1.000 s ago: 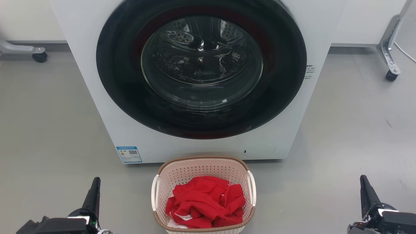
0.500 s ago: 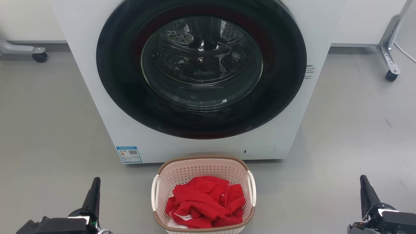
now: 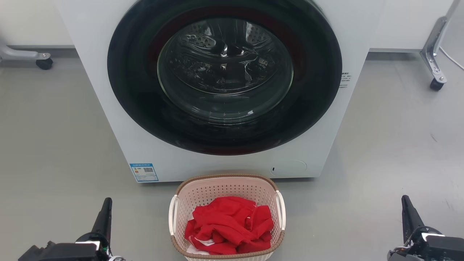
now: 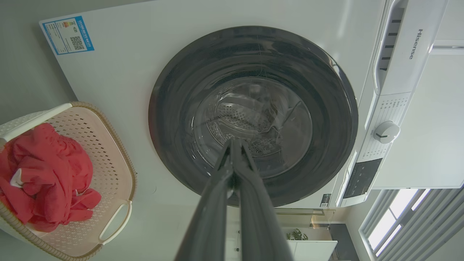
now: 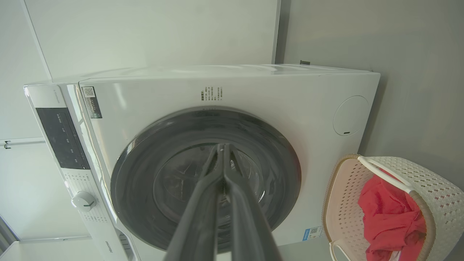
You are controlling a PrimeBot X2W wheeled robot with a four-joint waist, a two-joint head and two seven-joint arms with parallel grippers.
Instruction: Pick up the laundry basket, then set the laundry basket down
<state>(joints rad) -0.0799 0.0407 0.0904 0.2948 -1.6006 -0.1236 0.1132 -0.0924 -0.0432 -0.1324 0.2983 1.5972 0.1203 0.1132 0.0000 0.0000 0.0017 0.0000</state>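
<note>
Head view: the laundry basket (image 3: 227, 217), holding red clothes (image 3: 228, 224), sits on the floor near the washing machine (image 3: 108, 90), between the left gripper (image 3: 105, 214) and right gripper (image 3: 407, 214). Wrist views: both grippers' fingers pressed together, empty. Best approach: open both, reach inward for the white handles (image 3: 173, 214).

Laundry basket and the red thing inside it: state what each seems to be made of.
The laundry basket: apparently moulded plastic, pale pink and matt, judging by the regular punched holes in its walls; the brown rim looks woven but is probably moulded too, and the white handles look like smooth plastic. The red garment: soft cloth, matt, lying in loose crumpled folds; the fibre cannot be told.
</note>
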